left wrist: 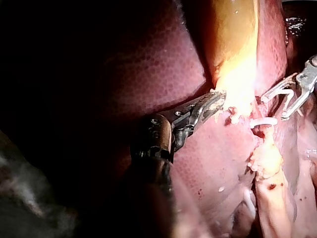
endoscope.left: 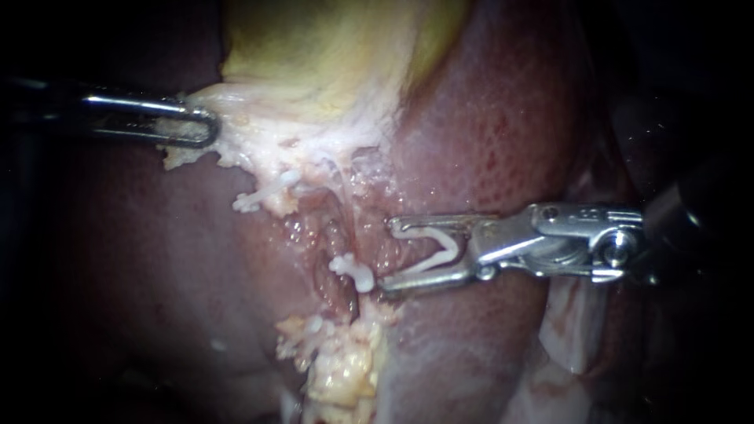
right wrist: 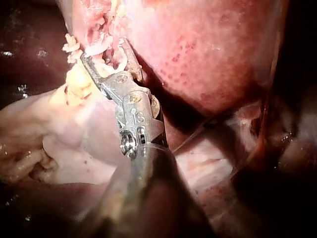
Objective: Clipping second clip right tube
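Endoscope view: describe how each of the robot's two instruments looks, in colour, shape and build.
The left instrument is a dark shaft ending in slim, shiny steel jaws that form a rounded, slotted loop. The right instrument has longer silver jaws with hooked tips, a pinned metal hinge with a round screw, and a dark shaft.

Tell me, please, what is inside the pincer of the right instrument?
A white clip sits there, its legs spread and touching both sides of the right instrument pincer. Behind the gap, red tissue shows. Whether the legs already enclose anything cannot be seen.
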You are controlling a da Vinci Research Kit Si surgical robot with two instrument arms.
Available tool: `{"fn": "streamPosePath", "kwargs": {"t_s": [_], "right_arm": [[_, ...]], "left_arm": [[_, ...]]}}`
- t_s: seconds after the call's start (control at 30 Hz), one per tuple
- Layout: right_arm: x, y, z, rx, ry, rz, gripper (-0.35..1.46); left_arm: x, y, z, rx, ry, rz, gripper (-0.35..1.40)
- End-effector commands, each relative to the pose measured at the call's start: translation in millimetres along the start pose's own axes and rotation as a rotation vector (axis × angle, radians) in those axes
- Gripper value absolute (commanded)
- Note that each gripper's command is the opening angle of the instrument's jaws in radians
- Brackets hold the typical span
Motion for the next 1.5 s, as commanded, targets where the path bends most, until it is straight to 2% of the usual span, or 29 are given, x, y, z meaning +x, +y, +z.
{"fn": "streamPosePath", "kwargs": {"t_s": [0.03,0.17,0.47,0.9,1.2,1.5], "right_arm": [[0.1,0.1,0.3,0.006,0.008,0.018,0.46],[0.7,0.4,1.5,0.025,0.042,0.082,0.46],[1.4,0.8,3.7,0.047,0.075,0.145,0.46],[0.3,0.8,5.7,0.114,0.09,0.201,0.46],[0.6,-0.9,5.7,0.169,0.123,0.204,0.46],[1.0,-2.8,5.8,0.234,0.118,0.19,0.45]], "left_arm": [[0.0,0.0,0.0,0.001,0.0,0.0,-0.35],[0.0,0.1,0.1,0.002,0.0,0.0,-0.35],[0.1,0.1,0.3,0.003,0.001,-0.001,-0.35],[0.2,0.3,0.5,0.007,0.003,0.005,-0.35],[0.2,0.3,0.5,0.007,0.003,0.005,-0.35],[0.2,0.3,0.5,0.007,0.003,0.005,-0.35]]}}
